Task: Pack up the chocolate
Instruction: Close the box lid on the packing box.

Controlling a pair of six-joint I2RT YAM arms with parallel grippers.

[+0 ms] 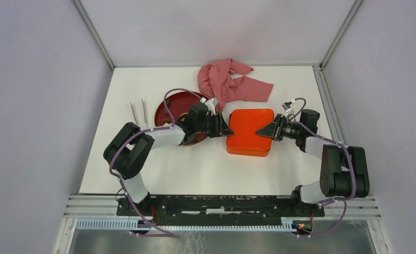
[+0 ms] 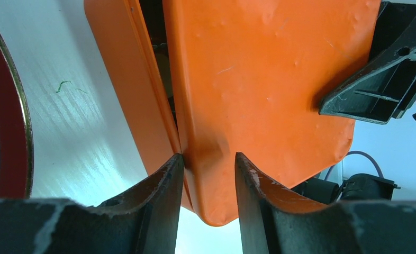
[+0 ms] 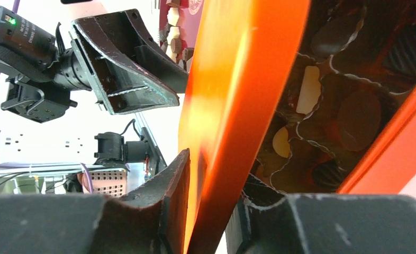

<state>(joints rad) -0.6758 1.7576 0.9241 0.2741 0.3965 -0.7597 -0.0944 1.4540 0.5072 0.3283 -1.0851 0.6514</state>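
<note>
Your left gripper is part open by the orange lid at 9 o'clock. Your right gripper clamps it at 3 o'clock, above chocolate

White tabletop, pale lilac-grey wall panels at nine, twelve and three o'clock, aluminium posts at eleven and one, ribbed metal rail at six, soft even light, possibly steel flooring below.
</note>
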